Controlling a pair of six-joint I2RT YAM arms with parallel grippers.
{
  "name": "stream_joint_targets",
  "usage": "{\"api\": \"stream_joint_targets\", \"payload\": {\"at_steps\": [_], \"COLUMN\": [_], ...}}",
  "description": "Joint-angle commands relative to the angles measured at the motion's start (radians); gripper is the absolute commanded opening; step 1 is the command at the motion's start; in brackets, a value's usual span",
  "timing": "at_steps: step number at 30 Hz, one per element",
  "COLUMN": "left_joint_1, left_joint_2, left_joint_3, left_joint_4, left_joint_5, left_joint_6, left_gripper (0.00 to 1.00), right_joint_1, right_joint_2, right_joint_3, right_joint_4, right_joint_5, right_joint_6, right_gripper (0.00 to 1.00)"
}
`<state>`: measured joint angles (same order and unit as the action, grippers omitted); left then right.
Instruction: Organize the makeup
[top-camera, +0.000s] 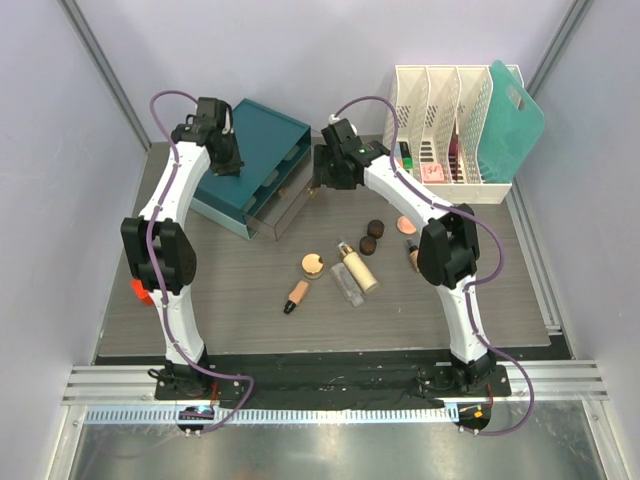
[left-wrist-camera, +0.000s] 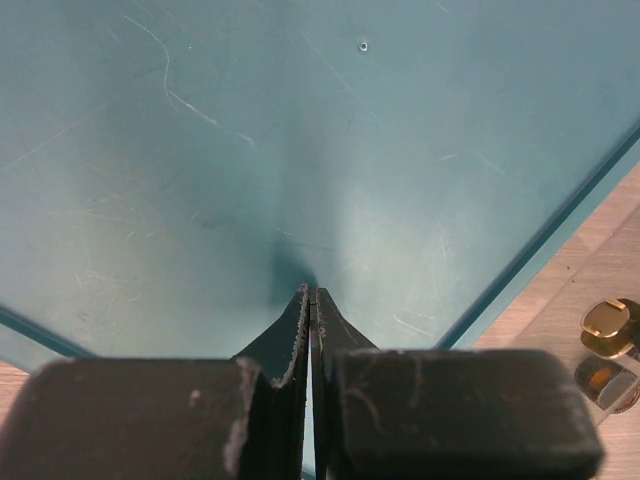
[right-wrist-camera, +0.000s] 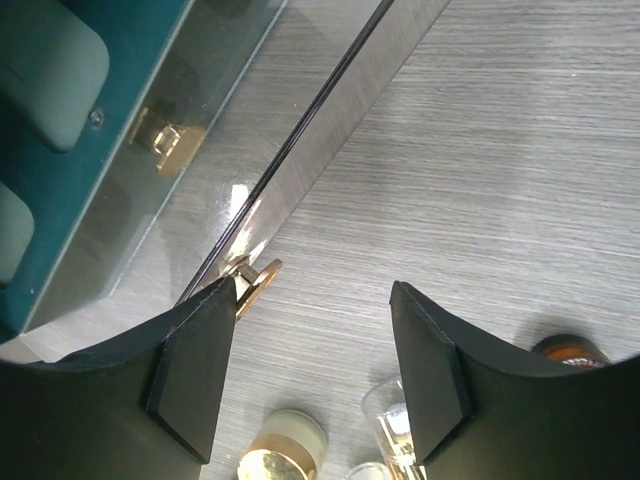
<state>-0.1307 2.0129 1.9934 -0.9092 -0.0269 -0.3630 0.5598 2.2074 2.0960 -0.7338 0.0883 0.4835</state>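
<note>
My left pincer (left-wrist-camera: 311, 298), jaws together, hovers over the teal box (top-camera: 262, 140); its open drawer (top-camera: 285, 207) is just beside my right pincer (right-wrist-camera: 312, 290), jaws apart. The makeup (top-camera: 352, 268), tan bottles and brown jars, lies on the counter (top-camera: 230, 300) in front of it.

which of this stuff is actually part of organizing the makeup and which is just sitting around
Part of the job: beige bottle, clear bottle, small tan tube, round tan jar, dark-brown jar, second dark-brown jar, peach compact, teal drawer box.
Just there: white slotted rack, teal board in the rack.
</note>
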Motion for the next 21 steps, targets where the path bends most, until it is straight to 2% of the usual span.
{"api": "stream_joint_targets", "payload": {"at_steps": [1, 8, 21], "left_joint_1": [0.002, 0.002, 0.002], "left_joint_2": [0.021, -0.005, -0.078], "left_joint_3": [-0.010, 0.022, 0.024], "left_joint_4": [-0.062, -0.056, -0.042], "left_joint_5": [-0.036, -0.038, -0.030], "left_joint_6": [0.022, 0.042, 0.065], "left_gripper": [0.00, 0.00, 0.00], "right_joint_1": [-0.037, -0.037, -0.038], "right_joint_2": [-0.044, -0.087, -0.189], "right_joint_3": [0.005, 0.047, -0.039], "right_joint_4": [-0.131, -0.105, -0.035], "right_joint_5": [0.050, -0.024, -0.109], "right_joint_6": [-0.069, -0.094, -0.109], "right_gripper": [0.68, 0.76, 0.77]}}
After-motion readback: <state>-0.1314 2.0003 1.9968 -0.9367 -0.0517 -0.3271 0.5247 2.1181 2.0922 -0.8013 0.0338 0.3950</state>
